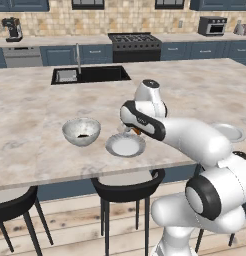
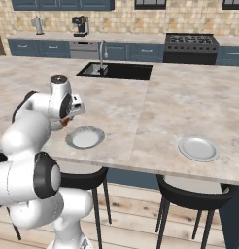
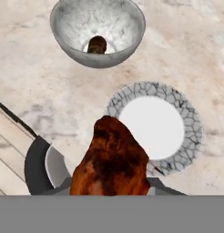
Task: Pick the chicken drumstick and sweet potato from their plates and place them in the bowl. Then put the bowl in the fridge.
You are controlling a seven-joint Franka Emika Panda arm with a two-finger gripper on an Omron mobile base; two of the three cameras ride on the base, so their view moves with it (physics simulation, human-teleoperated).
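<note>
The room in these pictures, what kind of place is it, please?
A kitchen, rendered in simulation. A stove and a coffee machine stand along the back wall, a sink is set into the marble counter, and stools stand at its near edge.

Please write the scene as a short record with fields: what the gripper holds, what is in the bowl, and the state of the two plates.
gripper: shut on the brown roasted chicken drumstick, lifted above the counter
bowl: deep, white with grey mottling, a small dark item inside, kind unclear
near plate: pale, crackle rim, nothing on it
far plate: pale grey-white, nothing on it
</note>
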